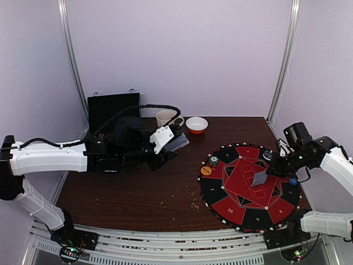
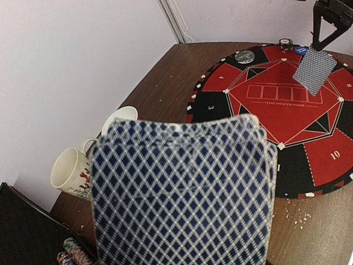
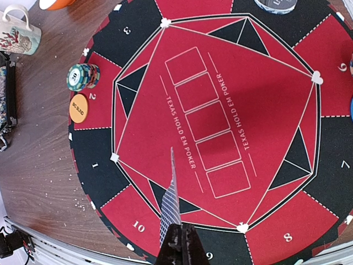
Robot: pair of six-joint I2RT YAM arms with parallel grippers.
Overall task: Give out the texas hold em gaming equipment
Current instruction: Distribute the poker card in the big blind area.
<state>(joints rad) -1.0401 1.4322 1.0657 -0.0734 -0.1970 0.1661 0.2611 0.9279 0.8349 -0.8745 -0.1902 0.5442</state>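
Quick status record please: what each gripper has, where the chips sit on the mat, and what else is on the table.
left gripper: shut on blue-and-white diamond-backed deck of cards, raised, off the mat
right gripper: shut on single diamond-backed card, over the round red-and-black felt mat
by seat 2: green-and-white chip stack, with a flat orange disc beside it
off mat, far side: patterned white mug; orange-and-white bowl
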